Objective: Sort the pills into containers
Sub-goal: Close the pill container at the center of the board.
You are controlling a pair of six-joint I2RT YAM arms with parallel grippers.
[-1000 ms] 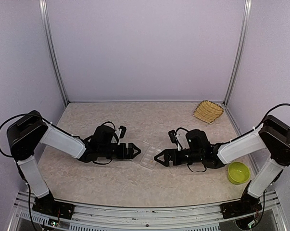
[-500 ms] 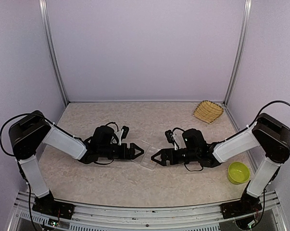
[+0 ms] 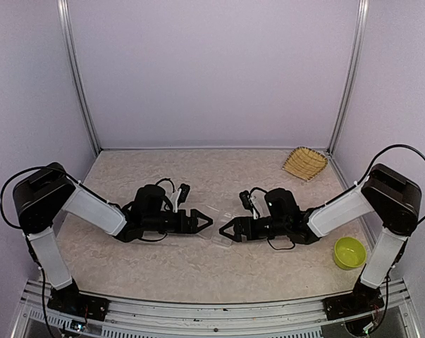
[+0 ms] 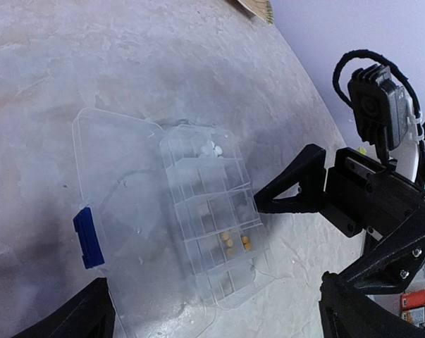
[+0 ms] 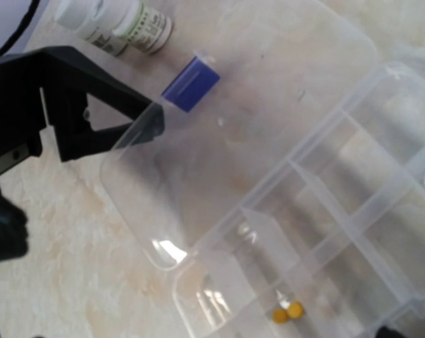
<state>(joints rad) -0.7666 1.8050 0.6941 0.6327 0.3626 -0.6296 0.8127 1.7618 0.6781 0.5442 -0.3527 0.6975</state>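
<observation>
Gently does it: two open grippers, one light box between them

From above, the left gripper [image 3: 205, 222] and the right gripper [image 3: 225, 228] face each other tip to tip at the centre of the worktop [image 3: 163, 176]. Both have their jaws spread and hold nothing. The container [image 3: 216, 237] lies between them, just beside both sets of tips.

Through the left wrist camera, we see the lid [image 4: 120, 197] folded flat toward the left of the frame, its blue latch [image 4: 89, 237] on the outer edge. White pills [image 4: 211, 148] sit in a compartment at the upper end of the tray, and yellow pills [image 4: 233, 241] lie in one lower down. One finger of the right gripper points at the tray's right wall; we cannot tell whether it touches.

Through the right wrist camera, a labelled bottle [image 5: 120, 24] shows at upper left, beyond the lid. One finger of the left gripper sits at the lid's left edge.

We judge the step to be closing the box's lid. We should brace the tray wall rather than the hinged lid, which would flex. We should swing the lid over the tray slowly, so the clear box does not slide.
</observation>
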